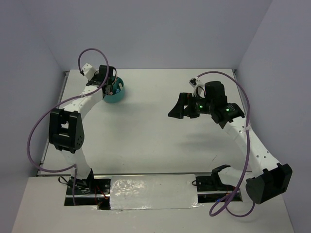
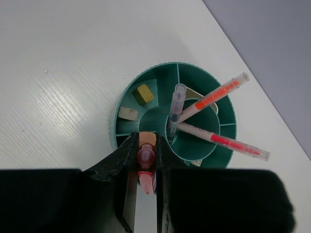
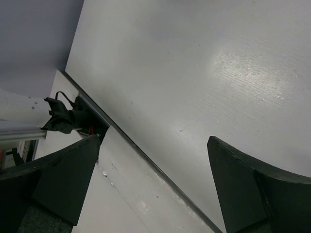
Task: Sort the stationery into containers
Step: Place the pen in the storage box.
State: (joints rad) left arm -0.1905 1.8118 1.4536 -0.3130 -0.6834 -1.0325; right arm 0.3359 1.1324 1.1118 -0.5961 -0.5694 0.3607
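Note:
The round teal organiser (image 2: 216,94) stands at the far left of the table, also in the top view (image 1: 118,96). Its central cup holds two thin orange pens (image 2: 214,97) and a clear pen (image 2: 176,104). A yellow eraser (image 2: 144,93) and a pale eraser (image 2: 128,113) lie in ring compartments. My left gripper (image 2: 146,151) is shut on a stubby pink marker (image 2: 146,165), held upright over a near ring compartment that has an orange marker (image 2: 148,138) in it. My right gripper (image 3: 155,179) is open and empty, raised above the right middle of the table (image 1: 181,108).
The table's near edge with a dark seam (image 3: 146,155) and a taped strip (image 1: 150,191) lies in view of the right gripper. Purple cables (image 1: 36,141) loop beside both arms. Grey walls enclose the table on three sides.

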